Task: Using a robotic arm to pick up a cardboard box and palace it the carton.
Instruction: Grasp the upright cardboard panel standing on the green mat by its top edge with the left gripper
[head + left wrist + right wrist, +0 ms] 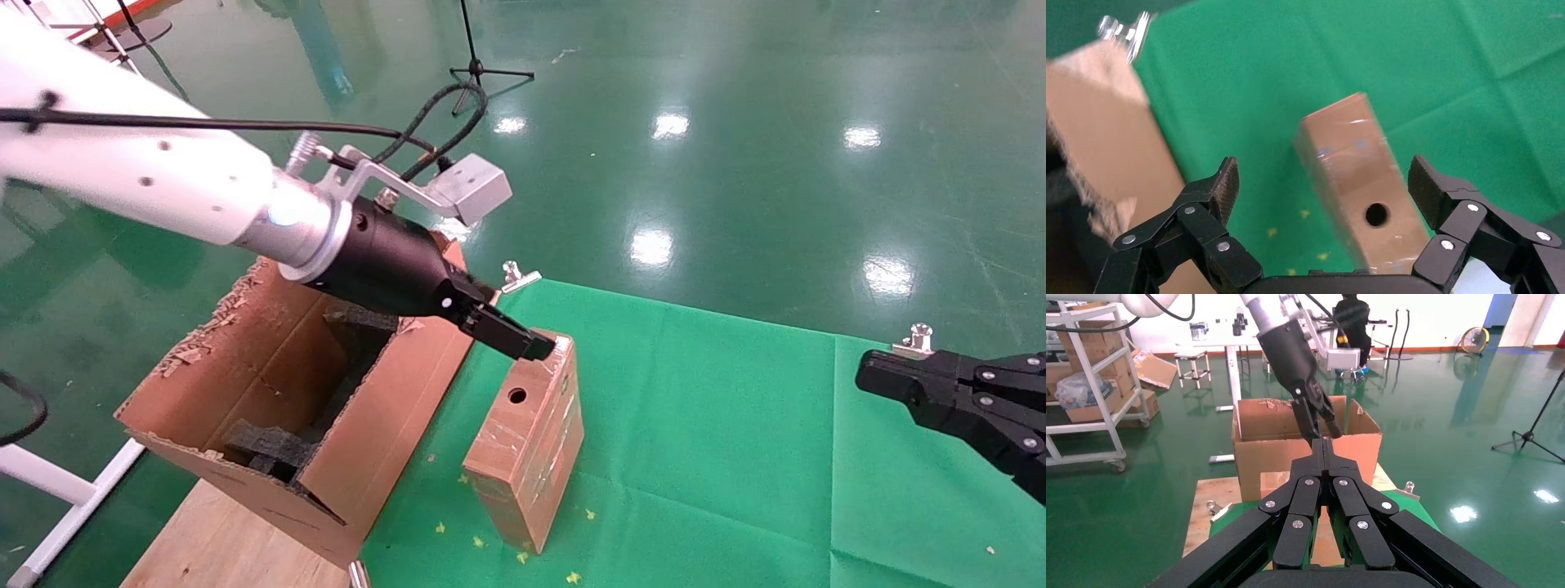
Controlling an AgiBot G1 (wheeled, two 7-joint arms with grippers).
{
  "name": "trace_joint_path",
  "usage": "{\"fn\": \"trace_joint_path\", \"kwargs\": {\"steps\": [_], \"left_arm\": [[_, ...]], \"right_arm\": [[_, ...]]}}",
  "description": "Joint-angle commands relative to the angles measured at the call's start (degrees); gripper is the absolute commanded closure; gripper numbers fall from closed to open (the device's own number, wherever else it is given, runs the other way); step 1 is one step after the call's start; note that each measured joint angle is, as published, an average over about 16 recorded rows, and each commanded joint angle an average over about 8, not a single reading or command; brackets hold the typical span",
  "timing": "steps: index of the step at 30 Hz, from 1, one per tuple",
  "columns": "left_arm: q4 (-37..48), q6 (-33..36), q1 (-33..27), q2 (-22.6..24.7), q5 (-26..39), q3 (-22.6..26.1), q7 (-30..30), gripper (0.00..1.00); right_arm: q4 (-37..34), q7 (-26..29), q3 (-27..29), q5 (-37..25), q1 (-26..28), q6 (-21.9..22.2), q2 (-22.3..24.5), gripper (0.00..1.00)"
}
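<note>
The cardboard box (527, 441) stands on end on the green cloth, taped, with a round hole in its upper face. My left gripper (539, 347), on the white robotic arm (147, 175), hovers at the box's top end. In the left wrist view this gripper (1324, 184) is open and the box (1358, 177) lies between its fingers, close to one pad and well apart from the other. The carton (270, 392) sits just left of the box, flaps ragged, black foam inside. My right gripper (940, 384) is parked at the right, its gripper (1324, 447) shut on nothing.
The green cloth (735, 425) is held by metal clamps (519, 278) at its far edge. A wooden board (221, 539) lies under the carton. A white frame leg (65, 490) stands at the left and a tripod (482, 69) on the floor behind.
</note>
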Motion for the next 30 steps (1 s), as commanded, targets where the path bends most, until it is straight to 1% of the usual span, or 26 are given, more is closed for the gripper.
{"fn": "trace_joint_path", "kwargs": {"steps": [1, 4, 9, 17, 24, 25, 28, 29, 30], "left_arm": [[-0.05, 0.59, -1.33, 1.11, 2.00, 2.27, -5.02, 0.00], [-0.16, 0.39, -2.06, 2.40, 2.49, 5.26, -9.19, 0.00], [-0.26, -0.28, -2.38, 3.46, 0.85, 8.55, -12.53, 0.00], [-0.33, -0.88, -2.46, 4.95, 0.25, 12.86, -14.59, 0.00], [-0.37, -0.92, -2.51, 5.69, 0.23, 16.21, -14.99, 0.00], [-0.38, -0.87, -2.68, 5.79, 0.37, 16.69, -14.88, 0.00], [-0.39, -0.67, -3.18, 6.02, 0.80, 17.85, -14.57, 0.00], [-0.39, -0.58, -3.31, 6.10, 0.93, 18.12, -14.47, 0.06], [-0.38, -0.52, -3.41, 6.15, 0.99, 18.32, -14.42, 0.19]], "right_arm": [[0.00, 0.00, 0.00, 0.00, 0.00, 0.00, 0.00, 1.00], [0.00, 0.00, 0.00, 0.00, 0.00, 0.00, 0.00, 1.00], [0.00, 0.00, 0.00, 0.00, 0.00, 0.00, 0.00, 1.00], [0.00, 0.00, 0.00, 0.00, 0.00, 0.00, 0.00, 1.00], [0.00, 0.00, 0.00, 0.00, 0.00, 0.00, 0.00, 0.99], [0.00, 0.00, 0.00, 0.00, 0.00, 0.00, 0.00, 0.89], [-0.01, 0.00, 0.00, 0.00, -0.01, 0.01, 0.01, 0.52], [-0.01, 0.00, 0.00, 0.01, -0.01, 0.01, 0.01, 0.39], [-0.01, 0.00, 0.01, 0.01, -0.02, 0.01, 0.01, 0.27]]}}
